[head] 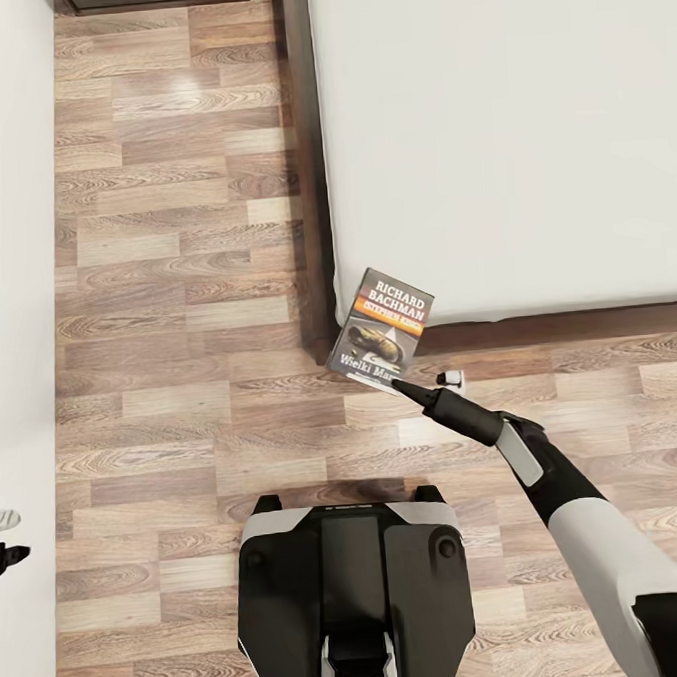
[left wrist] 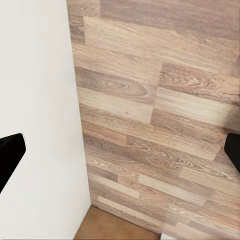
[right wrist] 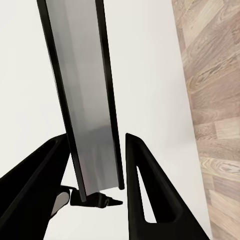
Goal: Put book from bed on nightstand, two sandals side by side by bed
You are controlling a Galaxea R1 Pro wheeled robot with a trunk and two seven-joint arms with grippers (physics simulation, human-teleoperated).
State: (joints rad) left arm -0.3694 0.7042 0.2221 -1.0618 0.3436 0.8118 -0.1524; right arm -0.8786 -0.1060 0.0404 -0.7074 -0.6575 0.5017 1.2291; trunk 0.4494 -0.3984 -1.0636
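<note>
From the head view, the right claw (head: 406, 387) grips the book (head: 381, 327) by its lower edge, holding it tilted over the near left corner of the bed (head: 507, 138), partly above the wood floor (head: 175, 288). The right wrist view shows what that angle hides: the book's (right wrist: 85, 95) page edge clamped between dark fingers (right wrist: 145, 185). The left claw (left wrist: 120, 150) seems spread apart beside a white wall (left wrist: 35, 100).

Right arm extended forward, right gripper (head: 406, 382) clamped; left gripper's fingers (left wrist: 10, 152) apart.
</note>
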